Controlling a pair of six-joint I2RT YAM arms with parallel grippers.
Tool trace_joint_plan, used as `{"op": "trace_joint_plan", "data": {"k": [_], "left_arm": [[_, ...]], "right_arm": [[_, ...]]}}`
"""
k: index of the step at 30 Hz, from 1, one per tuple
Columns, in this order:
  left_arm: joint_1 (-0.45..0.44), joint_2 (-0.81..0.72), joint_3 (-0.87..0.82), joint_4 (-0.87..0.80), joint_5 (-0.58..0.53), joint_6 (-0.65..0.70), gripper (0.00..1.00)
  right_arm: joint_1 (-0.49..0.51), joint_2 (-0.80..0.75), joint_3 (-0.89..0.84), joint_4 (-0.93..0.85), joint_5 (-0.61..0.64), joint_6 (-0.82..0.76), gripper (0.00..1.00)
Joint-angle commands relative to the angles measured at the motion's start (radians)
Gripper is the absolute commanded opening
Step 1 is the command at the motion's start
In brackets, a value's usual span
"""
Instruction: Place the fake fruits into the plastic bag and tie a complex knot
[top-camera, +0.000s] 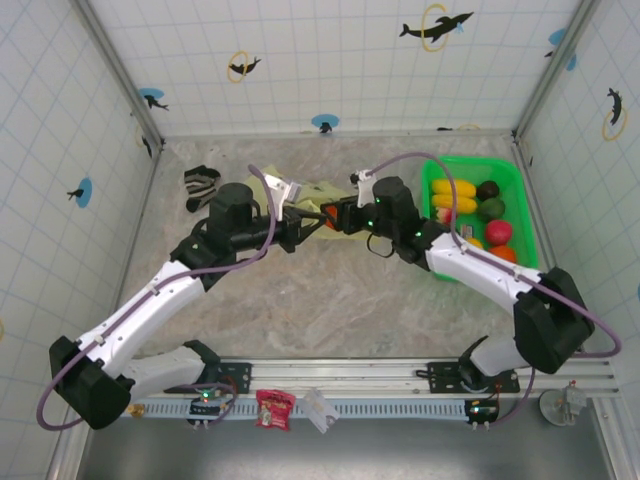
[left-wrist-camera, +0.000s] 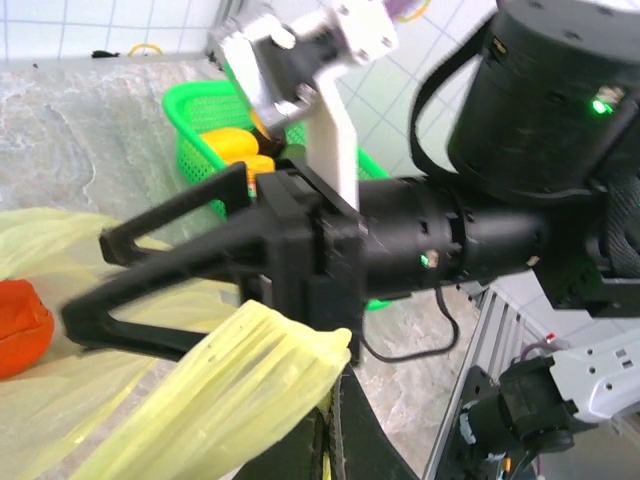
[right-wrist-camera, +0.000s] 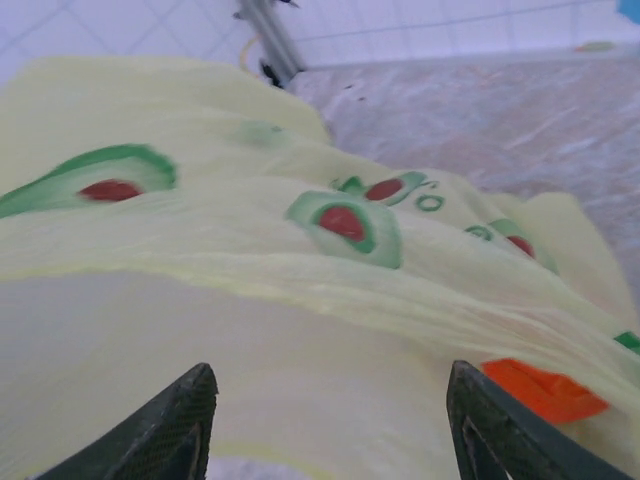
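Observation:
The plastic bag (top-camera: 318, 193) lies crumpled, pale yellow with green and red prints, at the middle back of the table. My left gripper (top-camera: 296, 222) is shut on a bunched strip of the bag (left-wrist-camera: 225, 390), pinched between its black fingers (left-wrist-camera: 375, 440). My right gripper (top-camera: 335, 215) faces it from the right, jaws open, its fingertips (right-wrist-camera: 190, 415) spread wide just short of the bag's film (right-wrist-camera: 300, 300). One orange fake fruit (right-wrist-camera: 545, 390) shows through the bag (left-wrist-camera: 20, 315). Several other fake fruits (top-camera: 455, 198) lie in the green tub.
The bright green tub (top-camera: 520, 195) stands at the back right, close to the right arm's forearm. A striped sock (top-camera: 200, 185) lies at the back left. Tiled walls enclose three sides. A red packet (top-camera: 272, 408) sits on the front rail.

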Motion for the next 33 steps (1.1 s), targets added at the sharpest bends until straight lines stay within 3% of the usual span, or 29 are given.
{"op": "trace_joint_plan", "data": {"k": [1, 4, 9, 14, 18, 20, 24, 27, 33], "left_arm": [[0.004, 0.006, 0.007, 0.060, -0.013, -0.068, 0.00], [0.004, 0.016, 0.008, 0.072, -0.013, -0.088, 0.00], [0.004, 0.025, 0.008, 0.074, -0.038, -0.108, 0.00], [0.003, 0.038, 0.048, 0.078, -0.040, -0.118, 0.00], [0.004, 0.042, 0.059, 0.082, -0.034, -0.122, 0.00], [0.004, 0.046, 0.066, 0.085, -0.029, -0.126, 0.00], [0.004, 0.053, 0.077, 0.085, -0.020, -0.126, 0.00], [0.003, 0.054, 0.081, 0.086, -0.017, -0.125, 0.00], [0.004, 0.052, 0.090, 0.085, -0.008, -0.126, 0.00]], "right_arm": [[-0.026, -0.079, -0.057, 0.077, -0.089, 0.035, 0.55], [-0.064, -0.141, -0.094, 0.118, -0.163, 0.088, 0.53], [-0.151, -0.272, -0.136, 0.098, -0.184, 0.105, 0.52], [-0.361, -0.384, -0.216, 0.073, -0.209, 0.170, 0.55], [-0.520, -0.438, -0.288, 0.094, -0.314, 0.229, 0.62], [-0.557, -0.442, -0.285, -0.002, -0.250, 0.195, 0.63], [-0.607, -0.350, -0.188, -0.362, 0.060, 0.135, 0.61], [-0.660, -0.264, -0.163, -0.454, 0.096, 0.140, 0.61], [-0.673, -0.154, -0.132, -0.499, 0.194, 0.200, 0.61]]}}
